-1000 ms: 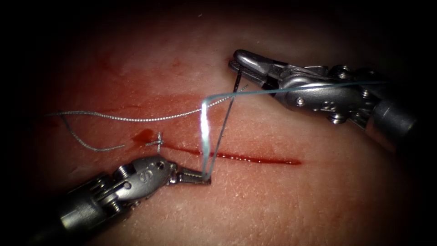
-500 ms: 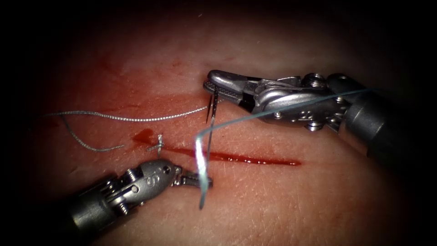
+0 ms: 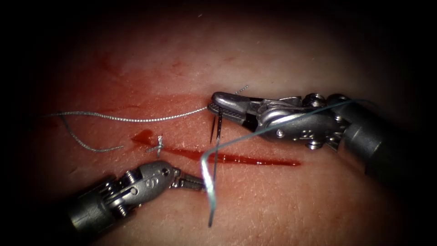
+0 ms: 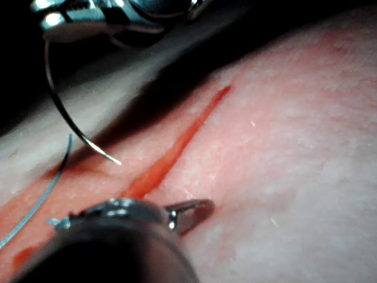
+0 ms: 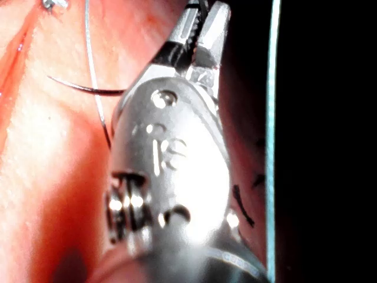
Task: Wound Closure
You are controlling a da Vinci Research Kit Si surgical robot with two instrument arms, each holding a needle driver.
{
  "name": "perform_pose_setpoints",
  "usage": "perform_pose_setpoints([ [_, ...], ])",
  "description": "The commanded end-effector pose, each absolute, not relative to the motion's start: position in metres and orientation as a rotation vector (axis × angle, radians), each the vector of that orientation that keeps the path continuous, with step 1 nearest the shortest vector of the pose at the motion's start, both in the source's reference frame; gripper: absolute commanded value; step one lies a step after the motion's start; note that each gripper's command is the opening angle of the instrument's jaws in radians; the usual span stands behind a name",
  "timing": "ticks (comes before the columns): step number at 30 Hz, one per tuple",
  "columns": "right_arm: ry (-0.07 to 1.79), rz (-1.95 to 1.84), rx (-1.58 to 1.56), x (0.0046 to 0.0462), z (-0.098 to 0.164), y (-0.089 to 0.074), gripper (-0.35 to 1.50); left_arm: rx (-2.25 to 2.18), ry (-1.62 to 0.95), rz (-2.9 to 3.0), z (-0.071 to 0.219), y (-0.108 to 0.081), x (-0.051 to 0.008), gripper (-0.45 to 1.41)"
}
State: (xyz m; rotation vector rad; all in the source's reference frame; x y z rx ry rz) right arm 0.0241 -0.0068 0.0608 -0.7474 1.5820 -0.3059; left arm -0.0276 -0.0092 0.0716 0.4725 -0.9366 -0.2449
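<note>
Needle [image 3: 217,129] clamped near its blunt end in right hand [image 3: 226,105], hanging free above tissue [image 3: 282,200] beside cut [image 3: 246,159], point clear of tissue. Left hand [image 3: 196,184] grips nothing, jaws parted; thread [image 3: 207,177] loops alongside

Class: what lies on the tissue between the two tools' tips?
In the endoscope view, the red cut, crossed by the thread hanging from the right tool toward the left tool.

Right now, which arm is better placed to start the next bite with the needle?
Right: the right tool already grips the needle at its blunt end, clear of the tissue, above the cut.
</note>
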Motion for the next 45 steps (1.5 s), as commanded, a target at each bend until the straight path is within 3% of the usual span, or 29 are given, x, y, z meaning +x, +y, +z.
perform_pose_setpoints([
  [1, 1.58, -0.307, -0.759, 0.0249, 0.0601, -0.0055, -0.35, 0.467, -0.941, -0.244, 0.0712, -0.0082, -0.0281, -0.45],
  [45, 1.507, -0.375, -0.743, 0.024, 0.0633, -0.007, -0.35, 0.467, -0.941, -0.244, 0.0712, -0.0082, -0.0282, -0.45],
])
